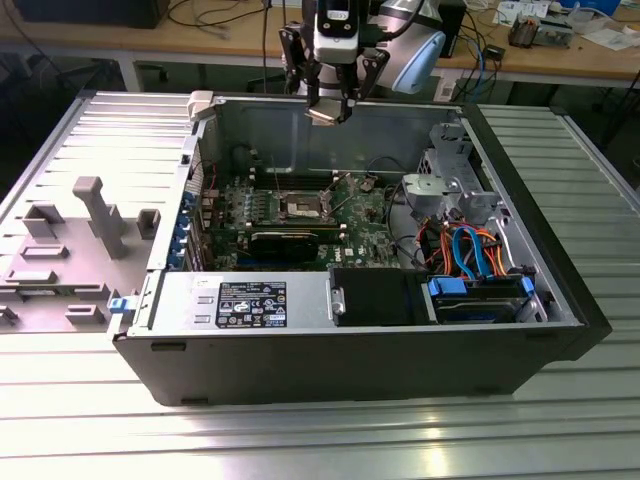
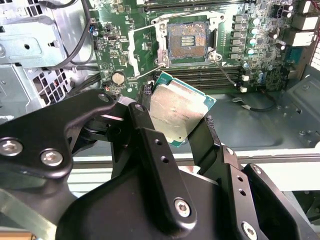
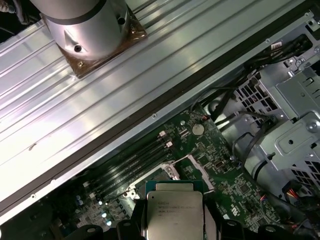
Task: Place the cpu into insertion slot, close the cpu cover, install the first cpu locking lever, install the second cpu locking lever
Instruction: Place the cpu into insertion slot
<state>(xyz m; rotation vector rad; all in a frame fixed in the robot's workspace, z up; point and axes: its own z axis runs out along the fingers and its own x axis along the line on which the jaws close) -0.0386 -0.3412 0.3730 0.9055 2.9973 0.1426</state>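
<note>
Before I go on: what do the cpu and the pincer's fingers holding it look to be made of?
The cpu: dull silvery-grey metal lid, faintly scuffed sheen, over a teal-green rim, probably circuit-board laminate. The fingers of the pincer: matte black, with bright screws set in; coated metal or hard plastic, the look leaves that open.
</note>
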